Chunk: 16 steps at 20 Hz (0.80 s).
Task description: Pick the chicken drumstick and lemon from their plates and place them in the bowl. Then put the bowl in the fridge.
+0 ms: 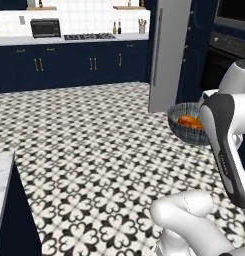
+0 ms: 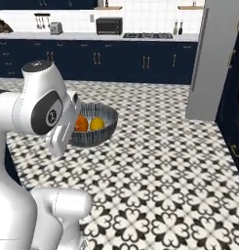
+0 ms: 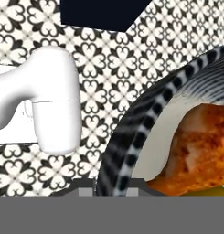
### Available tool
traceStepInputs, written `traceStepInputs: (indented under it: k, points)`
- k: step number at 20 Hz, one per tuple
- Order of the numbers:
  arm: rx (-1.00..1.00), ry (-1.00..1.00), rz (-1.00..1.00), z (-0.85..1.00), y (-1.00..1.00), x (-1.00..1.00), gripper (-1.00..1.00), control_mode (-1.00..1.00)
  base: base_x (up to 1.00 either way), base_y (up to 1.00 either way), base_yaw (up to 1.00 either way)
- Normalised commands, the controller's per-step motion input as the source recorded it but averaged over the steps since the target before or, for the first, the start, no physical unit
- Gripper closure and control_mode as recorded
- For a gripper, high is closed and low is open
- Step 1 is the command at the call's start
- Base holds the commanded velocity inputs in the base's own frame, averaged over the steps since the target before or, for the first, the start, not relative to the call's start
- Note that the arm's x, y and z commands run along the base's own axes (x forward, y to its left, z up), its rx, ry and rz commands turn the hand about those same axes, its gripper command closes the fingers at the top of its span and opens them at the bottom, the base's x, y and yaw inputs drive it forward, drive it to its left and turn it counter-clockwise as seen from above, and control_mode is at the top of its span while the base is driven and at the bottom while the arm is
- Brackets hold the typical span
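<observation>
Gripper fingers were pressed together on the rim of the bowl (image 1: 186,122), which hung in the air above the patterned floor (image 1: 94,150) in the left base view, near the open grey fridge door (image 1: 166,55); the chicken drumstick (image 1: 189,121) lay inside it; in the right base view the bowl (image 2: 99,128) was held beside the white arm, with the drumstick (image 2: 81,123) and the lemon (image 2: 97,123) touching each other inside; in the hand view the gripper (image 3: 111,185) pinched the striped bowl rim (image 3: 131,137), and the drumstick (image 3: 198,151) rested against the pale inside wall
</observation>
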Motion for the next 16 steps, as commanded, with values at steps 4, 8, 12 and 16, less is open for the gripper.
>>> traceStepInputs:
  k: [4,8,12,16]
  points:
    - [0.00,0.00,0.00,0.00,0.00,0.00,1.00,1.00,1.00,0.04,0.13]
    - [0.00,0.00,0.00,0.00,0.00,0.00,1.00,1.00,1.00,0.26,0.05]
    - [0.00,0.00,0.00,0.00,0.00,0.00,1.00,1.00,1.00,0.01,0.00]
    - [0.00,0.00,0.00,0.00,0.00,0.00,1.00,1.00,1.00,0.19,-0.02]
